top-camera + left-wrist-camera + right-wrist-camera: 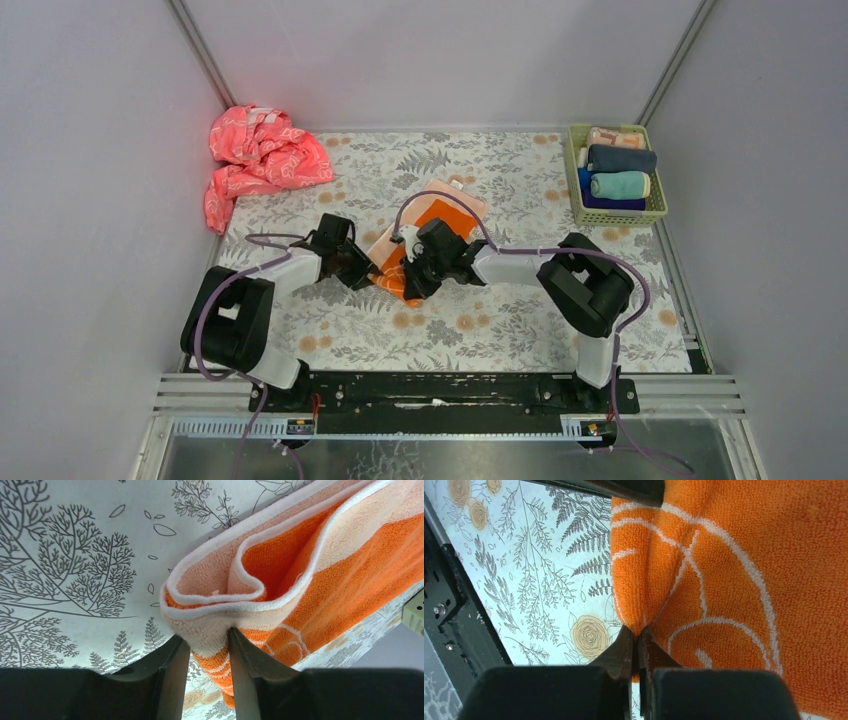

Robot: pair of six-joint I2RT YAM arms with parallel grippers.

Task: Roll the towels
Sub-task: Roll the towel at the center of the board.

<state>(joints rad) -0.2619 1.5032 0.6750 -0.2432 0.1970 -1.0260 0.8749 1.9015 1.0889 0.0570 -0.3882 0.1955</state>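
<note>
Two grips noted on orange towel (350,570); left end effector (207,637) pinched its folded edge; right end effector (636,632) pinched a crease, pressed tight.

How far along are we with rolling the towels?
Done: several rolled towels sit in the pale green plastic basket. In hand: the orange-and-peach terry towel, its edge folded over, is pinched by the left gripper and right gripper. Left: finishing that roll, then probably the crumpled coral-pink patterned cloth by the far-left corner.
</note>
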